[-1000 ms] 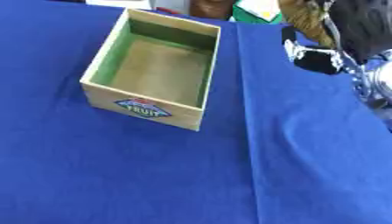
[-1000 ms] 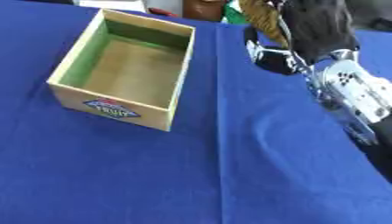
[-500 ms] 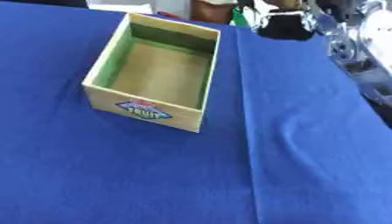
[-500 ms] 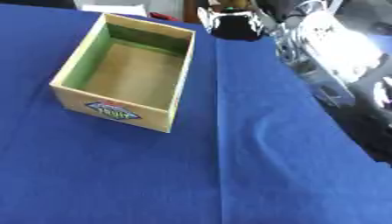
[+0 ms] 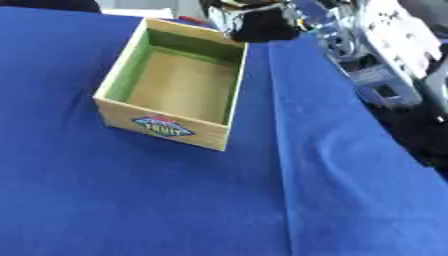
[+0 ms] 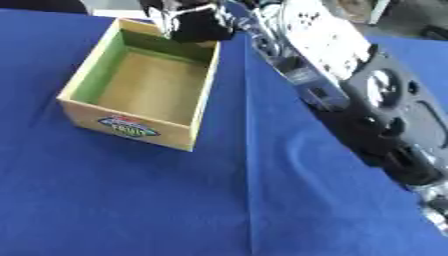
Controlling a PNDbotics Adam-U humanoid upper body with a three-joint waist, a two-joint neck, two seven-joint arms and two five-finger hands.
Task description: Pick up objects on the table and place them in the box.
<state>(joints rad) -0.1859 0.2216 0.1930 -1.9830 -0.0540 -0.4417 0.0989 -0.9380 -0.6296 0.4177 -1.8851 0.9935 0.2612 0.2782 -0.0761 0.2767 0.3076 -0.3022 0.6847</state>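
Left eye view: the box [image 5: 173,90], wooden with green inner walls and a "FRUIT" label on its near side, stands on the blue cloth [image 5: 157,200] covering the counter, toward ten o'clock of the picture. Its inside shows only the bare floor. The right hand [image 5: 258,22] comes in from three o'clock and hangs over the box's far right corner. It is blurred, and whether its fingers are curled or holding anything cannot be told.

Right eye view: the right arm [image 6: 350,90] runs as a diagonal from four o'clock up to twelve, silver and black, above the cloth. The hand sits at twelve o'clock, over the box's far rim. A fold in the cloth runs down from the box's right side.
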